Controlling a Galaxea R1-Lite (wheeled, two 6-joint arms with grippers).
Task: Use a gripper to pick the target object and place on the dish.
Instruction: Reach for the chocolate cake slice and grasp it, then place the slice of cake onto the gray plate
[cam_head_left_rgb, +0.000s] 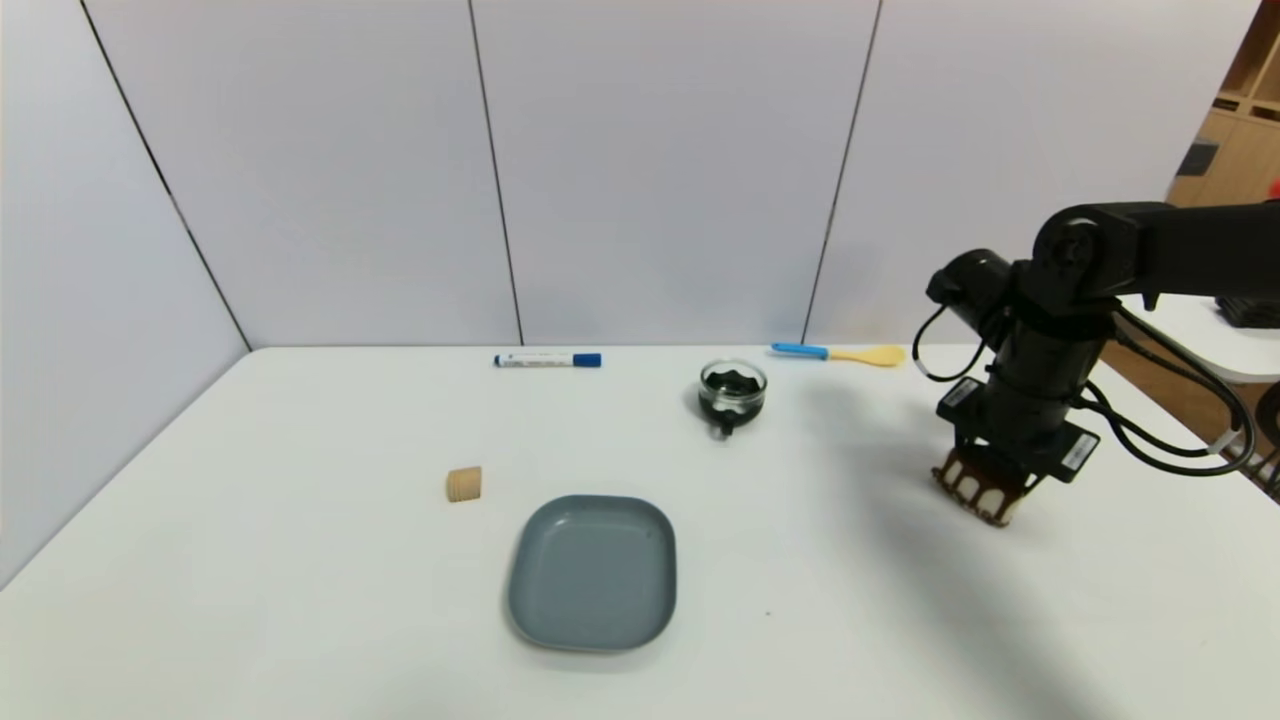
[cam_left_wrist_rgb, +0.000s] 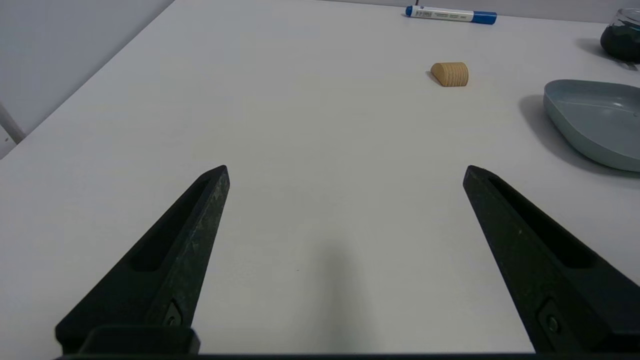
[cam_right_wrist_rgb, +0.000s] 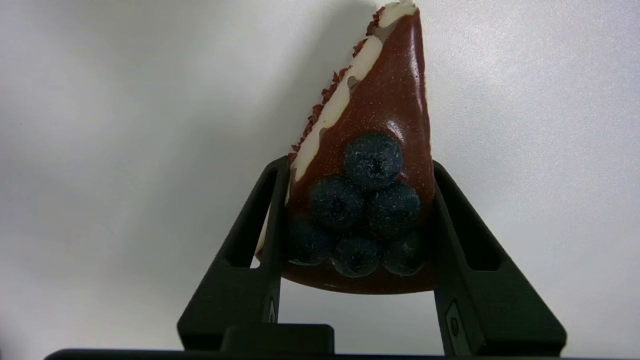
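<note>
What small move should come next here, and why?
Probably a short lift straight up: the right hand is closed on both sides of the cake slice, which looks low over the table, while the dish lies off to the left.

White surface (cam_head_left_rgb: 330, 560), five items set out on it, cake slice (cam_head_left_rgb: 975, 488) gripped at its right side.

Blue-grey dish (cam_head_left_rgb: 593, 575) placed near the middle, toward the near side. Tan ridged block (cam_head_left_rgb: 464, 484) set beyond the dish and left of it, apart from it. Far edge lined by a white marker (cam_head_left_rgb: 547, 360) with blue ends, and by a blue-handled yellow spatula (cam_head_left_rgb: 838, 354) farther right. Glass cup (cam_head_left_rgb: 732, 392) with dark contents placed between those two, slightly nearer. Slice clamped by right pincer (cam_right_wrist_rgb: 360, 164); contact with surface can't be confirmed.
</note>
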